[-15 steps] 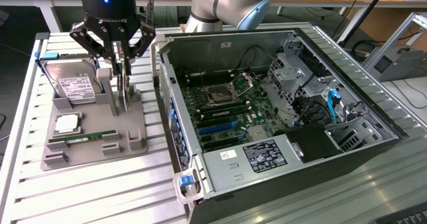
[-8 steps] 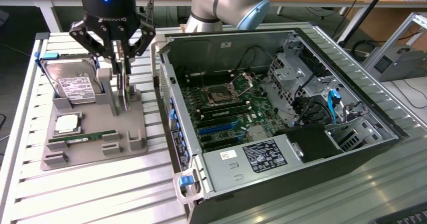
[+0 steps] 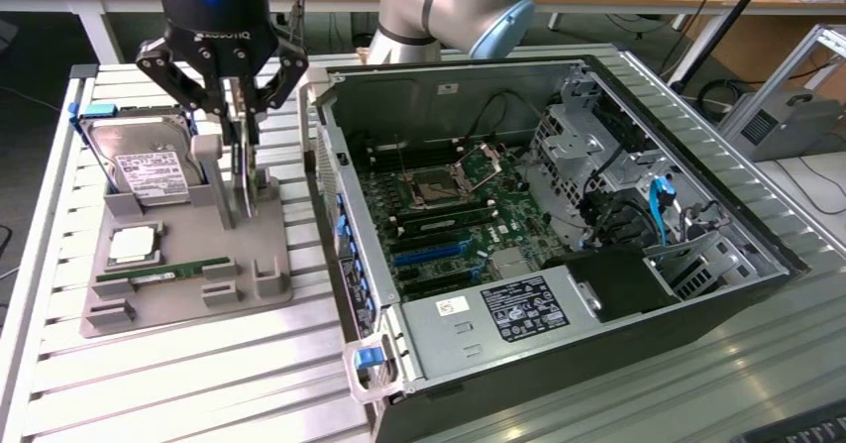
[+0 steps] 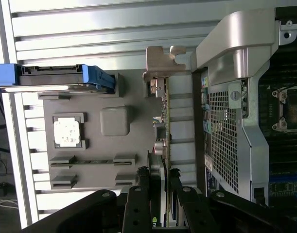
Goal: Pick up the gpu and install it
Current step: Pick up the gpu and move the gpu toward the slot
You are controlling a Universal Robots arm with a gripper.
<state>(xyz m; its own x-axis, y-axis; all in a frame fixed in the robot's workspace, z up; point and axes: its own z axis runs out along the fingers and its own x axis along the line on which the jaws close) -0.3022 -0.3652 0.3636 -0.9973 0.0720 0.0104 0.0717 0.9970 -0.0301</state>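
From the exterior view, the claw (image 3: 245,124) hangs over the grey holder (image 3: 185,265) on the table (image 3: 172,384). It is closed part-way on the gpu (image 3: 246,180), which stands on edge straight beneath it. I cannot tell whether the card's lower edge rests in the holder. A hard drive (image 3: 146,161) sits just beside the claw, and the open case (image 3: 437,329) is on its other side.

In the wrist view, the gpu (image 4: 164,126) runs edge-on out from between the claw's (image 4: 160,180) fingers (image 4: 138,194). Its silver bracket (image 4: 163,60) is at the far end, and the case (image 4: 226,126) lies close alongside.
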